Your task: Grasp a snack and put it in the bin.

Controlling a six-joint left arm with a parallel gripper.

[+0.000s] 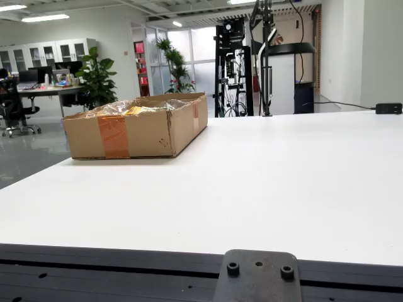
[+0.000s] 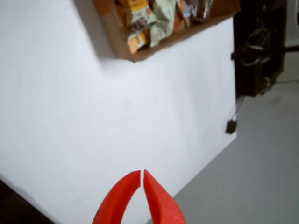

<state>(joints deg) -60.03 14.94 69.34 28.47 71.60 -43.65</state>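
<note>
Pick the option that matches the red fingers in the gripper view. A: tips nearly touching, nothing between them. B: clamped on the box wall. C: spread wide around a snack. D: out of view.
A: the red fingers meet at their tips over bare white table, away from the cardboard box of snacks.

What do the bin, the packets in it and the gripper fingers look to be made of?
The bin looks like plain brown corrugated cardboard, matte, patched with an orange-brown tape strip. The snack packets look like thin plastic or foil film: crinkled, printed, with a clear glossy wrap catching light in the table-level view. The gripper has smooth, solid red fingers, probably moulded or printed plastic, tips closed together.
</note>
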